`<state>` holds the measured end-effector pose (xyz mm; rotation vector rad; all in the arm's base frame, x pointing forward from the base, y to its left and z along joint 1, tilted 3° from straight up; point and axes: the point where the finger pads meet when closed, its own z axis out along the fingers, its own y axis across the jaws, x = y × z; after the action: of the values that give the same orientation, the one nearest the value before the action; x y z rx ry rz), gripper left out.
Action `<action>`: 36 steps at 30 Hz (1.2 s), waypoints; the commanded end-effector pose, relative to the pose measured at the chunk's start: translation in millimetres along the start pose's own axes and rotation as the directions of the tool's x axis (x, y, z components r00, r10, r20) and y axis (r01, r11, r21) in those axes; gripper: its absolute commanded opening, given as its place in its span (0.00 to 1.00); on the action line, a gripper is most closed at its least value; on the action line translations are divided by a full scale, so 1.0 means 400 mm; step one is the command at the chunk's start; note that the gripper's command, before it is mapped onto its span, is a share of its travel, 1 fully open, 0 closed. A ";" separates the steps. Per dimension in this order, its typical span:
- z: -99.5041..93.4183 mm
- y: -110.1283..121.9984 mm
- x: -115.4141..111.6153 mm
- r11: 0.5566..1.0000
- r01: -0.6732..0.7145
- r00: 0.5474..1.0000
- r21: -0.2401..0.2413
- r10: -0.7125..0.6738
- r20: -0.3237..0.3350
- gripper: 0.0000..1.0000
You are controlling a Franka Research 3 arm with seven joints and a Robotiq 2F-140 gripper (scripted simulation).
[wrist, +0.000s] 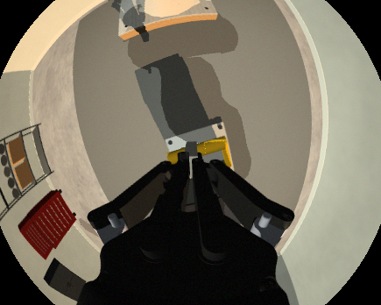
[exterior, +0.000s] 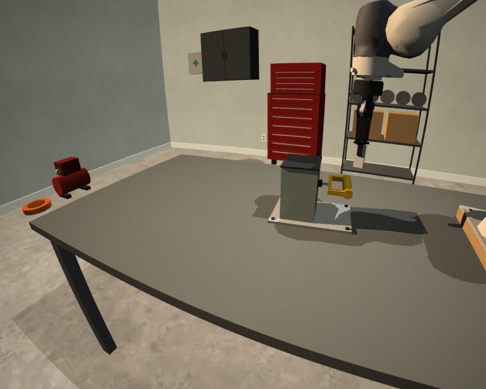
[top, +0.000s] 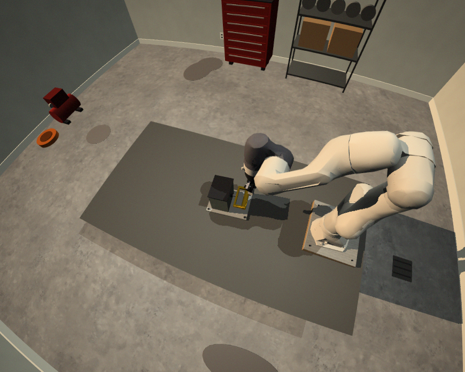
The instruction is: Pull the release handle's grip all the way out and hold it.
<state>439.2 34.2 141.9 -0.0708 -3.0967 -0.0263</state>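
Observation:
The release handle's yellow grip (top: 246, 197) (exterior: 347, 186) (wrist: 217, 149) is a small rectangular loop that sticks out of the grey housing (top: 221, 191) (exterior: 298, 194) (wrist: 179, 95) on a short rod. The housing stands on a light base plate (top: 232, 214) (exterior: 331, 214). My gripper (top: 247, 186) (exterior: 359, 162) (wrist: 191, 149) points straight down with its fingers shut on nothing. It hangs a little above the grip, near the far end of the grip's bar, and does not touch it.
The dark table (top: 144, 192) (exterior: 193, 234) carries the housing and my arm's base on a wooden board (top: 333, 246) (exterior: 473, 236). A red tool cabinet (exterior: 295, 113) and a metal shelf (exterior: 419, 138) stand on the floor behind the table.

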 end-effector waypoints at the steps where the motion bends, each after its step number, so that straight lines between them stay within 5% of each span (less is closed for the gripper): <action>1: 0.000 0.002 -0.001 0.982 -0.190 0.982 0.013 0.190 -0.006 0.00; 10: -0.003 0.004 -0.007 0.950 -0.311 0.950 0.013 0.312 -0.004 0.00; 27: -0.010 0.010 -0.022 0.817 -0.577 0.817 0.013 0.577 -0.002 0.00; 36: -0.014 0.014 -0.032 0.693 -0.721 0.693 0.012 0.721 -0.001 0.00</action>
<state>452.3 38.3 147.2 -1.0284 -2.9175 -0.0093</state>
